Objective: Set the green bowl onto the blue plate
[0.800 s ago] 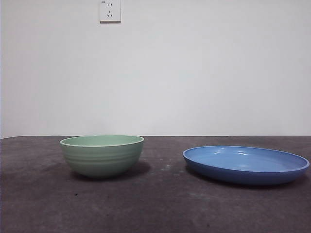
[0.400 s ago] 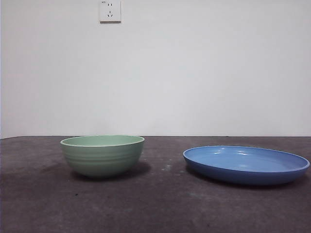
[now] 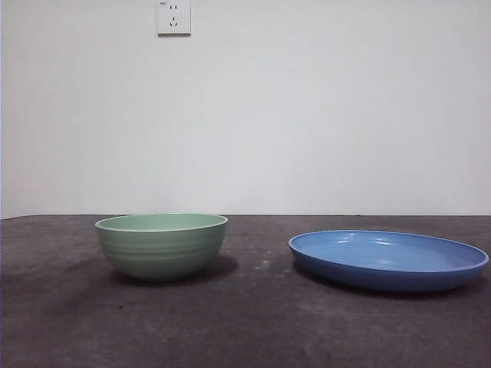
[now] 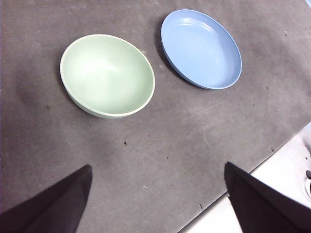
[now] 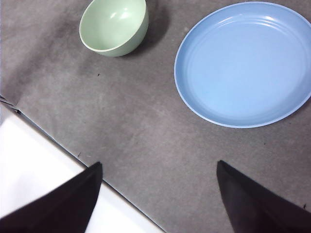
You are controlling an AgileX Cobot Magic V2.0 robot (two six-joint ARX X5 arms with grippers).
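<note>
Still apart — green bowl beside blue plate (both upright).

Green bowl sits near blue plate, apart, on grey mat

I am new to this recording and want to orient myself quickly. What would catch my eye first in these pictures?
Two glossy dishes stand apart on the dark grey table: the green bowl, empty and upright, and beside it the wider, shallow blue plate, also empty. Both the left gripper and the right gripper hang open, well above the dishes and touching neither.
</note>
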